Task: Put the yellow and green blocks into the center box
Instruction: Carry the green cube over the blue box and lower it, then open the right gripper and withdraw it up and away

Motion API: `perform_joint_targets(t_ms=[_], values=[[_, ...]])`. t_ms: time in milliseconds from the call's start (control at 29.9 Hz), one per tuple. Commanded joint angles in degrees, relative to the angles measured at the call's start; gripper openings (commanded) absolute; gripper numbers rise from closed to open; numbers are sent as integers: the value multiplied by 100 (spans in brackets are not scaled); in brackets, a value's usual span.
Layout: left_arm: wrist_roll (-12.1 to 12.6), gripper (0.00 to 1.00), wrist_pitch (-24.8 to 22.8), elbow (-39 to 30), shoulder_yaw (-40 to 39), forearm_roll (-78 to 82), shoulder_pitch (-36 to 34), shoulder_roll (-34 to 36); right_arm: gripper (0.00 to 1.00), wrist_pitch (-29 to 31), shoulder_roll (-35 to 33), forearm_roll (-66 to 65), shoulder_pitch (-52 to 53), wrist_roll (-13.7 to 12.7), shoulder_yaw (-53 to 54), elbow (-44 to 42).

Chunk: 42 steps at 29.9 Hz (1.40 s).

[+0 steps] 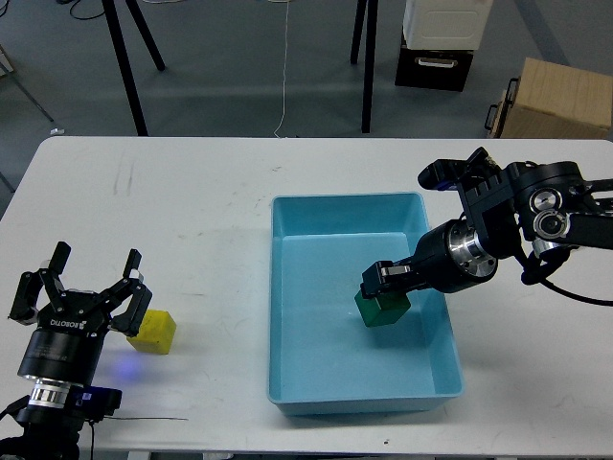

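The blue box (287, 316) sits in the middle of the white table. My right gripper (383, 285) reaches into it from the right and is shut on the green block (379, 309), which is low inside the box near its right half. The yellow block (154, 332) lies on the table at the left. My left gripper (94, 280) is open, and its right fingers stand just left of and touching or almost touching the yellow block.
The table's front edge (239, 450) runs close below the box. Beyond the far edge stand tripod legs (129, 57), a black case (433, 67) and a cardboard box (556, 96) on the floor.
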Motion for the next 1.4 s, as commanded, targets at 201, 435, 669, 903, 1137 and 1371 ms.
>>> perform_joint_targets(t_ms=[201, 435, 669, 903, 1137, 1371], values=[[-5, 100, 0, 1, -25, -1, -53, 0, 65, -211, 506, 26, -224, 0, -8, -271], [4, 100, 0, 1, 1, -1, -53, 0, 100, -202, 401, 52, -119, -9, 175, -341], [4, 100, 0, 1, 36, -1, -62, 0, 100, -167, -73, 175, -119, -9, 553, -368], [4, 100, 0, 1, 45, -1, -97, 0, 100, -219, -522, 876, -207, 0, 1318, -911], [4, 100, 0, 1, 45, -1, -114, 0, 100, -228, -391, 2589, -601, 9, 3082, -2212], [13, 100, 0, 9, 54, 8, -290, 0, 100, -211, -364, 4717, -1594, 534, 5096, -3012]])
